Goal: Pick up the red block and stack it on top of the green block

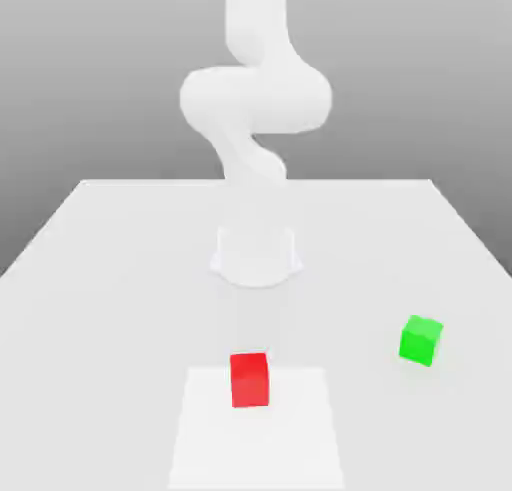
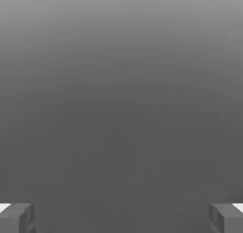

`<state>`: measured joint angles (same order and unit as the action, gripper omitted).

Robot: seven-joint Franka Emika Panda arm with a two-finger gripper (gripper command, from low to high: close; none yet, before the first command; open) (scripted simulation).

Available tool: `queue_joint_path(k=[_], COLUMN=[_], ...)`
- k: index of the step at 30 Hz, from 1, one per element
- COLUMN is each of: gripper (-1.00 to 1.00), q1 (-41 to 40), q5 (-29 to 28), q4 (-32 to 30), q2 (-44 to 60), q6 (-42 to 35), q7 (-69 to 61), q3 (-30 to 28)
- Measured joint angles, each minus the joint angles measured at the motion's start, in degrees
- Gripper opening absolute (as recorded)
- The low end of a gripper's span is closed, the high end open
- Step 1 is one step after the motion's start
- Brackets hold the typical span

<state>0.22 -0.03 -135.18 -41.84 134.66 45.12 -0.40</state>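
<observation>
Pale tabletop (image 1: pixel 120 309), red block (image 1: pixel 250 381) near centre on the white patch, green block (image 1: pixel 421 340) off to the exterior view's right, fingers (image 2: pixel 121 219) wide apart and empty, presumably ready for a grasp, neither cube stacked

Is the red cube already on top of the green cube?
No, the red cube and green cube stand apart.

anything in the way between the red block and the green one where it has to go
Nothing visible stands between the red block and the green block; only bare white surface lies between them in the exterior view.
</observation>
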Motion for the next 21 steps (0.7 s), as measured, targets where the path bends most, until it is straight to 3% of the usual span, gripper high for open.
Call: queue_joint_path(k=[17, 21], gripper=[0.00, 0.00], q1=[0.7, 0.6], q5=[-0.3, 0.6], q4=[-27.5, -28.3], q2=[35.7, 45.1], q6=[24.8, 32.3], q7=[-6.1, -7.1], q3=[-2.0, -1.8])
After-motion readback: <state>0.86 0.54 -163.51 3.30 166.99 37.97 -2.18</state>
